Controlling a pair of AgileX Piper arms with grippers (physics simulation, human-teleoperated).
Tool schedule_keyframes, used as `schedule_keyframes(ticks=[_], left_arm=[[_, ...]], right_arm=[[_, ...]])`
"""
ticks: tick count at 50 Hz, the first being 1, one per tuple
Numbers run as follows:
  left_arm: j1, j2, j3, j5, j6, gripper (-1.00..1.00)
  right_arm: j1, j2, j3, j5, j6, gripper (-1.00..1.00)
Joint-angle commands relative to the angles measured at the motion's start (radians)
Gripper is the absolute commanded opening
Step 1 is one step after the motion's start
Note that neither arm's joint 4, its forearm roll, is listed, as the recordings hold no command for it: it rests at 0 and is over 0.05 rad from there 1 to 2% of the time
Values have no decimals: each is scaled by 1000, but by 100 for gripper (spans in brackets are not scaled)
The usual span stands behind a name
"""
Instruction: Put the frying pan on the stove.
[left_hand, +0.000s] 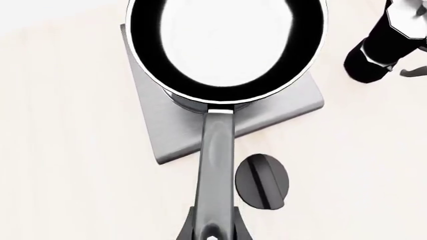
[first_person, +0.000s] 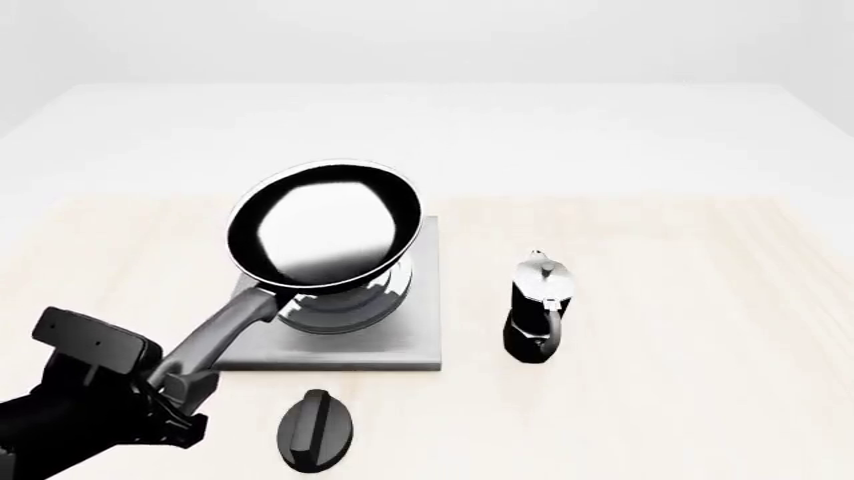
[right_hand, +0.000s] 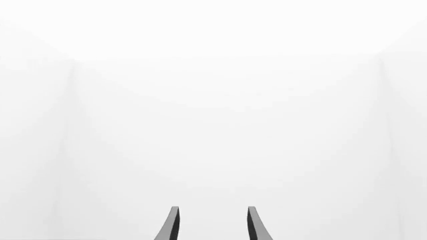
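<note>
The black frying pan (first_person: 324, 225) hangs tilted over the grey square stove (first_person: 387, 345), its pale glossy inside facing the front camera. Whether its base touches the stove's silver rings I cannot tell. My left gripper (first_person: 167, 385) is shut on the end of the pan's long grey handle, at the near left of the table. In the left wrist view the frying pan (left_hand: 227, 45) covers much of the stove (left_hand: 173, 120), and the left gripper (left_hand: 212, 232) clamps the handle. My right gripper (right_hand: 211, 225) stands open, faces blank white, and does not show in the front view.
A black and silver moka pot (first_person: 538, 310) stands right of the stove, also visible as the moka pot (left_hand: 387, 40) in the left wrist view. A small black oval lid (first_person: 316, 430) lies on the table in front of the stove, beside the handle, the same lid (left_hand: 262, 181).
</note>
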Motion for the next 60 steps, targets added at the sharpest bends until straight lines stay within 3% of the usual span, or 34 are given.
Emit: schedule_keyframes(ticks=[1,28,60], left_arm=[[2,-29,0,-4,3,-100],[-14,-8,62,-60,-26,-100],[6,78,87,-144,5,-100]], right_arm=[[4,0,6,-4,-3,100],[11,0,12,-6,-7,100],[15,0,15,-6,-11,100]])
